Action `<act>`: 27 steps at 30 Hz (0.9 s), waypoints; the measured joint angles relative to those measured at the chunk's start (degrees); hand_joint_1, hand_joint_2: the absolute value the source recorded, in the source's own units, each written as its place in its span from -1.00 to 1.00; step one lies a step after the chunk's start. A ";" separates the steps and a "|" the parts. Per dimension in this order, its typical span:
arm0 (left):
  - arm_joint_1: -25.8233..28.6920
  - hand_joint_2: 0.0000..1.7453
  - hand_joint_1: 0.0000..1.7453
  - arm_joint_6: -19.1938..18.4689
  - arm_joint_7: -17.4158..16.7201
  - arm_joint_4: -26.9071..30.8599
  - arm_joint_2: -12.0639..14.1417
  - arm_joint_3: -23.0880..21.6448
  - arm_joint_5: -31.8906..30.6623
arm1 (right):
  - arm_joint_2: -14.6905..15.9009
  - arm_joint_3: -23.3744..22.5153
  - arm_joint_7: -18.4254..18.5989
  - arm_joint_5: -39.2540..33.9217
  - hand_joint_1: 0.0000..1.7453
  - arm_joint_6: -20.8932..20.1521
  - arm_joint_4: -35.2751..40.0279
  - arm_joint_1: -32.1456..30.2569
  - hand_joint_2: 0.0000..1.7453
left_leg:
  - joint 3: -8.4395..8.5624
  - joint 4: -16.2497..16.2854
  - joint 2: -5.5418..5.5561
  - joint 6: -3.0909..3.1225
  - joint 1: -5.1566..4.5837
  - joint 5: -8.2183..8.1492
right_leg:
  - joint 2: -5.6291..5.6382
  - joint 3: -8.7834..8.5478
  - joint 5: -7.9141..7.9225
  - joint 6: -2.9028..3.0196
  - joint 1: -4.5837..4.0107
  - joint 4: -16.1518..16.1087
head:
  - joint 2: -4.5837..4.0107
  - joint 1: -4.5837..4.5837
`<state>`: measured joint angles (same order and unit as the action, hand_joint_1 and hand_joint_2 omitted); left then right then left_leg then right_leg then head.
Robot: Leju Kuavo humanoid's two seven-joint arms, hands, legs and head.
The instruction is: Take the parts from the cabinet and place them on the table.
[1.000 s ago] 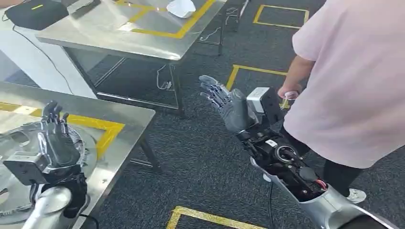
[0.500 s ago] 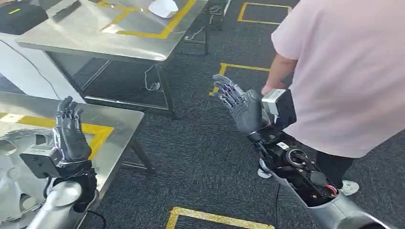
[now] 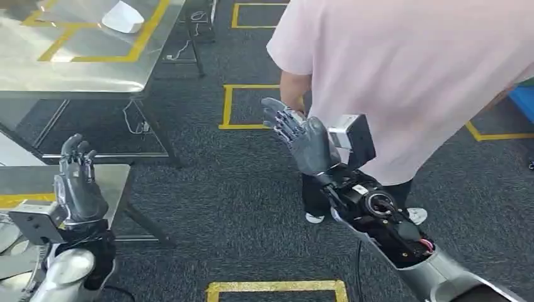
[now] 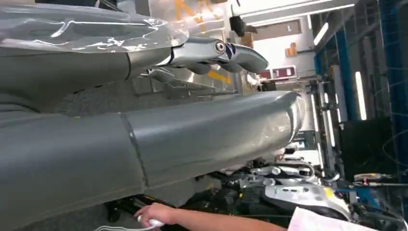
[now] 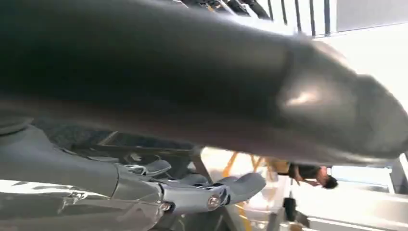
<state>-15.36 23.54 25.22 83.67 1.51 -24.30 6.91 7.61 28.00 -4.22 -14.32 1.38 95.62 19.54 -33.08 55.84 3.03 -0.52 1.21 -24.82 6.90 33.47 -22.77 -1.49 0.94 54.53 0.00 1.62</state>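
The person in the pale pink shirt (image 3: 415, 82) stands just beside the raised right hand (image 3: 302, 135), its fingers apart and holding nothing; a swing of that arm could strike them. The near steel tabletop with yellow tape (image 3: 75, 179) lies under the left hand (image 3: 79, 179), fingers likewise spread and empty, which could clip its edge. The round silver metal part (image 3: 9, 236) already rests on that tabletop; no cabinet shows
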 joint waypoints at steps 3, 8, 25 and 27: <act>-0.07 -1.00 -1.00 -0.07 -0.22 0.50 -0.13 0.00 -0.35 | 0.07 -0.17 0.13 0.02 -1.00 0.09 0.66 -0.46 -1.00 | 0.54 -0.72 -1.98 1.25 0.04 0.38 | -3.35 1.17 -1.29 -0.95 -0.08 1.56 | 0.00 0.31; 0.18 -1.00 -1.00 -0.20 -0.20 0.66 -0.13 0.00 -0.74 | 0.11 -0.11 0.33 0.00 -1.00 0.09 0.79 -0.78 -1.00 | 0.68 -0.69 -5.32 2.04 -0.59 0.08 | -6.45 8.80 -8.53 -1.44 0.12 19.43 | 0.00 1.88; -0.38 -1.00 -1.00 -1.62 1.57 -0.09 -0.87 -0.04 -0.87 | 1.20 -0.59 1.16 -0.11 -1.00 1.51 2.82 -2.17 -1.00 | -6.07 13.24 -3.21 -0.40 -0.58 -4.74 | -3.21 -0.81 -0.13 2.09 -0.70 -0.28 | 0.00 0.13; -0.60 -1.00 -1.00 -1.62 1.86 -0.09 -0.87 -0.04 -0.90 | 1.20 -0.59 1.20 -0.11 -1.00 1.60 2.82 -2.11 -1.00 | -0.73 1.93 -0.84 -0.24 -0.09 0.55 | -1.73 -0.79 -0.19 1.82 -0.57 0.06 | 0.00 -0.13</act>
<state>-15.96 21.92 27.08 83.58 0.63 -24.35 6.01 8.81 27.41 -3.02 -14.43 2.97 98.44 17.43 -33.81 57.76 2.19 -0.76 1.12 -24.27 5.17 32.69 -22.96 0.33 0.37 54.59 0.00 1.49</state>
